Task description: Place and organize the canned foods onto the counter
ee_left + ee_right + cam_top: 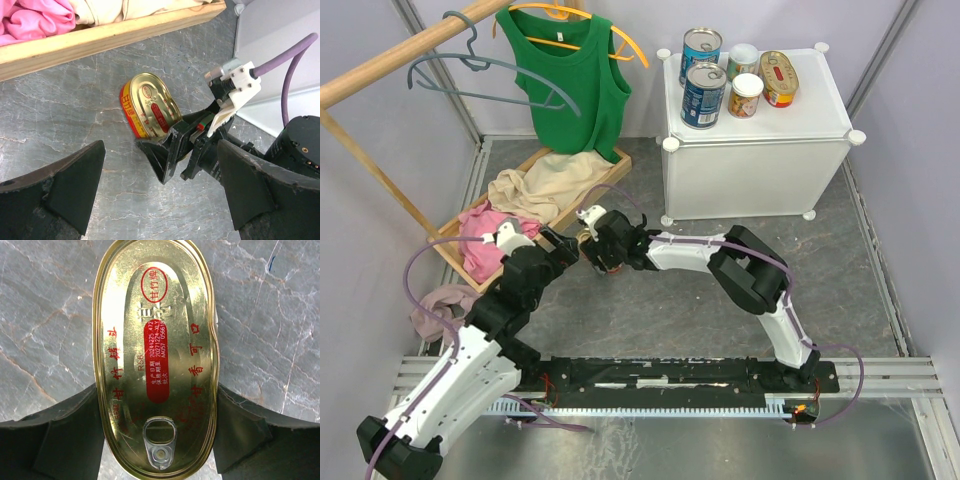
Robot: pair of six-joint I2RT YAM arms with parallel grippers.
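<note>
On the white cabinet point(750, 175) five cans point(703, 95) stand; below, the right gripper point(157, 415) pinches the sixth, an oval tin point(155, 330), left gripper point(160, 167) gaping empty

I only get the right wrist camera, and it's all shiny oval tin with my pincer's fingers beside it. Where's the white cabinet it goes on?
Observer: From the top camera, the counter stands farther back and to the right of your right pincer.
Child: Is anything on it?
Observer: Five cans stand on its top, mostly toward the left.
Child: Where's my other arm?
Observer: The left pincer is open and holds nothing, facing the oval tin.
</note>
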